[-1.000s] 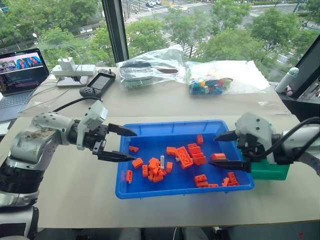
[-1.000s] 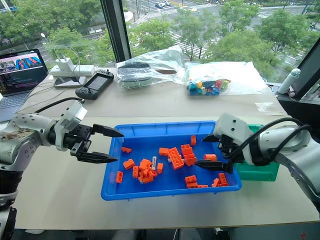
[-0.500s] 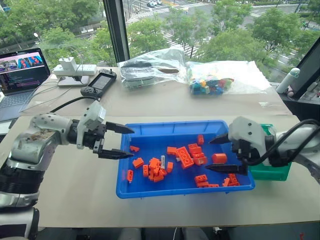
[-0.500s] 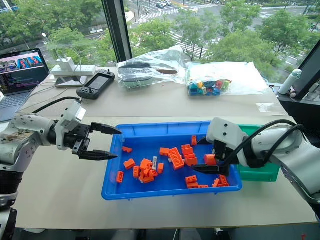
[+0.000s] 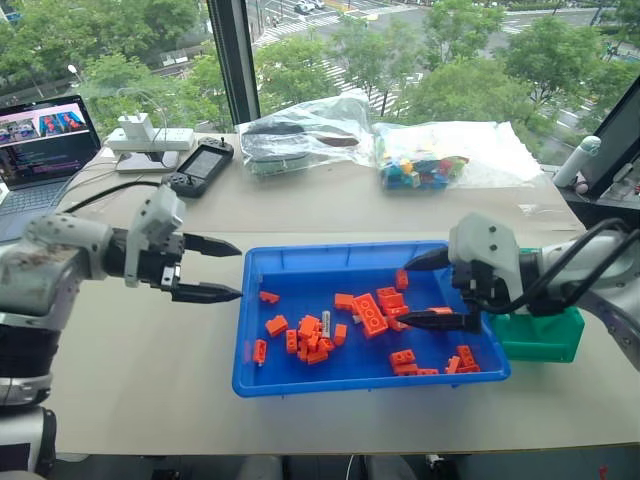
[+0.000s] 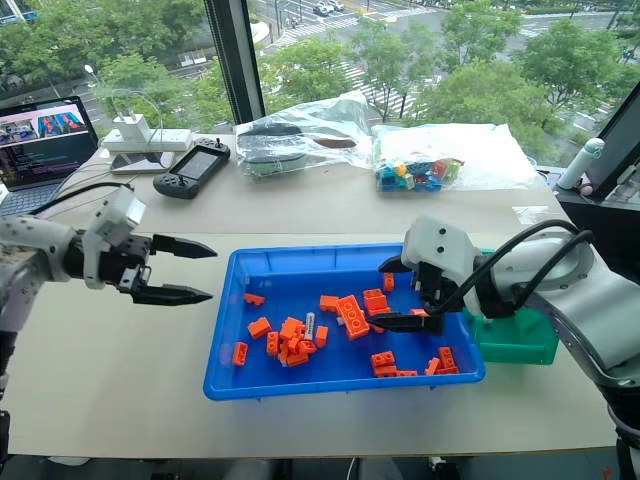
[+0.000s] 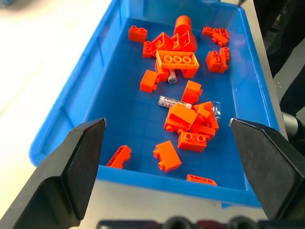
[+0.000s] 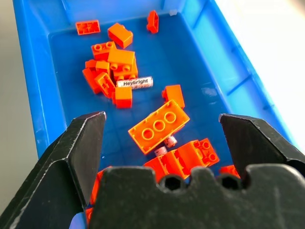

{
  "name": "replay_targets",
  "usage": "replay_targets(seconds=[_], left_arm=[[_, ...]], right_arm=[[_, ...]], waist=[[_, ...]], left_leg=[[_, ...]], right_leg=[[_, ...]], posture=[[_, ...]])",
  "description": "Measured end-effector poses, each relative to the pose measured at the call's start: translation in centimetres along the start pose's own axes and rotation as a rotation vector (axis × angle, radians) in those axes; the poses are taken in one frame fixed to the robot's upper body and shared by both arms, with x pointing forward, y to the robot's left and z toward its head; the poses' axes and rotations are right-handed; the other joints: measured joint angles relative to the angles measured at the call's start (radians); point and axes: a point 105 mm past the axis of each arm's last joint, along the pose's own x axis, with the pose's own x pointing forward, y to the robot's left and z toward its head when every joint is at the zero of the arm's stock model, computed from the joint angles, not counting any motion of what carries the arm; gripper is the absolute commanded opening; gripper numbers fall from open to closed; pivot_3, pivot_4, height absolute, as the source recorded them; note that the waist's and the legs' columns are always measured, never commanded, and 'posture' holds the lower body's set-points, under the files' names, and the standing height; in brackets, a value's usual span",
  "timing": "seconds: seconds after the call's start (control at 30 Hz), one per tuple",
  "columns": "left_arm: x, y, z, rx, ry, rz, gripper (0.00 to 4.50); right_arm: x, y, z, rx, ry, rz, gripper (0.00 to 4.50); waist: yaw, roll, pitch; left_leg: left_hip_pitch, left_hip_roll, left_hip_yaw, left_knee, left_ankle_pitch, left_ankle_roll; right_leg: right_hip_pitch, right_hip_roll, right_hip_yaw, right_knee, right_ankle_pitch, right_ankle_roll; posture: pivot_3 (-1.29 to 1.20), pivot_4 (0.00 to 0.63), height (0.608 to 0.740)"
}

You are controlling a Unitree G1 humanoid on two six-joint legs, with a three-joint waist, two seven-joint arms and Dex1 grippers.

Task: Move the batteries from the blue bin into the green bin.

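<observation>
Battery with writing: a slim silver-white battery point(image 8: 135, 82) lies flat on the floor of the blue bin point(image 5: 300, 382), near the middle, touching the pile of orange bricks point(image 5: 308, 338). It has dark letters along its side.
Second battery: a second battery point(image 8: 164, 145) pokes out from under the big flat orange brick point(image 8: 158, 126). I can see just its end; the rest is hidden.
How they look: both are small, thin and round like a short stick, about as long as a small brick. They look smooth, so I think they could roll or slip.
Long way of the lettered one: in the head views it points across the narrow way of the bin, from the near rim toward the far rim.
Right gripper: the right gripper point(image 5: 434, 290) hangs over the right part of the blue bin, pointing toward the bricks. Its two black fingers are wide apart and hold nothing.
Left gripper: the left gripper point(image 5: 216, 269) is outside the bin, just past its left rim, over the table. Its fingers are wide apart too, with nothing between them.
Which is nearer: I think the right gripper is nearer, most of all to the half-hidden battery.
Green bin: the green bin point(image 5: 545, 335) sits right beside the blue bin's right end, behind the right arm. I cannot see inside it.
</observation>
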Motion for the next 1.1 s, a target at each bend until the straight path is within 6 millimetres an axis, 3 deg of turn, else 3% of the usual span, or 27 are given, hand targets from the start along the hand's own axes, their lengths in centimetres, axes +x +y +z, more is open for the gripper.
replay_targets(seconds=[0.3, 0.57, 0.77, 1.0, 1.1], left_arm=[[-0.7, -1.7, 0.8, -0.052, -0.006, -0.037, 4.5], [1.2, -3.4, 1.6, -0.085, -0.04, -0.179, 4.5], [3.4, -3.1, 0.3, -0.034, 0.005, -0.238, 4.5], [4.4, -2.4, -0.2, 0.0, -0.021, -0.251, 4.5], [4.5, -2.3, -0.1, 0.002, -0.031, -0.253, 4.5]], right_arm=[[0.2, -0.1, -0.6, 0.002, 0.019, -0.002, 4.46], [0.6, 0.6, -1.2, -0.11, 0.083, 0.022, 4.46], [1.0, 1.5, -3.9, -0.236, 0.186, 0.019, 4.46], [2.1, 0.8, -5.4, -0.328, 0.205, -0.025, 2.45], [2.4, 0.3, -5.7, -0.379, 0.209, -0.054, 2.45]], waist=[[-0.003, 0.0, 0.0], [0.001, 0.0, 0.0], [-0.002, 0.0, 0.0], [-0.002, 0.0, 0.0], [-0.001, 0.0, 0.0]], left_leg=[[0.0, 0.001, -0.001, 0.0, 0.0, 0.0], [0.0, 0.0, 0.0, 0.0, 0.0, 0.0], [0.0, 0.0, 0.0, 0.0, 0.0, 0.0], [0.0, 0.0, 0.0, 0.001, 0.0, 0.0], [0.0, 0.0, 0.0, 0.001, 0.0, 0.0]], right_leg=[[0.0, 0.001, -0.001, 0.001, 0.0, 0.0], [0.0, 0.0, -0.001, 0.001, 0.0, 0.0], [0.0, 0.001, 0.0, 0.0, 0.0, 0.0], [0.0, 0.001, 0.0, 0.001, 0.0, 0.0], [0.0, 0.0, 0.0, 0.001, 0.0, 0.0]], posture=[[0.0, 0.15, 0.74], [0.0, 0.15, 0.74], [0.0, 0.15, 0.74], [0.0, 0.15, 0.74], [0.0, 0.15, 0.74]])
